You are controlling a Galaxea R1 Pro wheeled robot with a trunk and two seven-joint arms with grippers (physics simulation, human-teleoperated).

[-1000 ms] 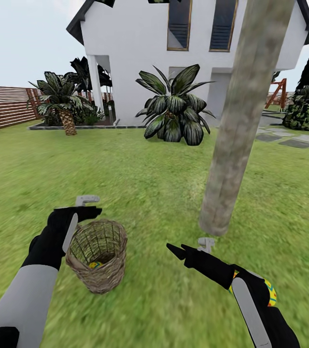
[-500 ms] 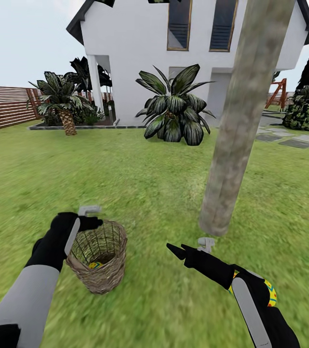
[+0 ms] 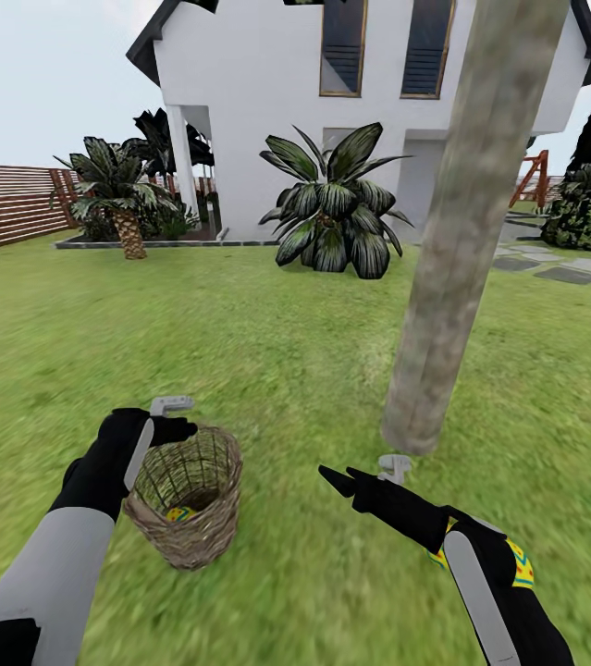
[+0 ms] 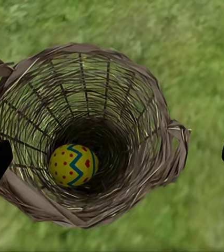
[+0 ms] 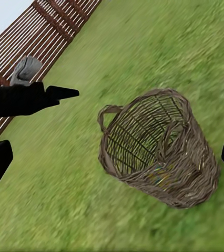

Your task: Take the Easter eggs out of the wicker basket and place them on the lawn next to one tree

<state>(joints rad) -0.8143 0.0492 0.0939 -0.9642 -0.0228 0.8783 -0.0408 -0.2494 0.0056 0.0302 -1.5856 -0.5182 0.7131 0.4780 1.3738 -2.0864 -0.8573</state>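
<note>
Below left gripper [image 4: 112, 157]: egg [image 4: 73, 165], seemingly inside basket [image 4: 159, 121]

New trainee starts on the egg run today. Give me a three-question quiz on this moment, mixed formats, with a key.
1. True or false: the basket has exactly one egg visible inside it.
2. Multiple choice: the left gripper is A) shut on an egg, B) open above the basket's rim, C) resting on the tree trunk.
3. Short answer: what lies on the grass under the right arm, near the trunk's base?

Key:
1. True; the left wrist view shows one egg at the bottom.
2. B.
3. Two yellow patterned eggs, mostly hidden by the right arm.
</note>
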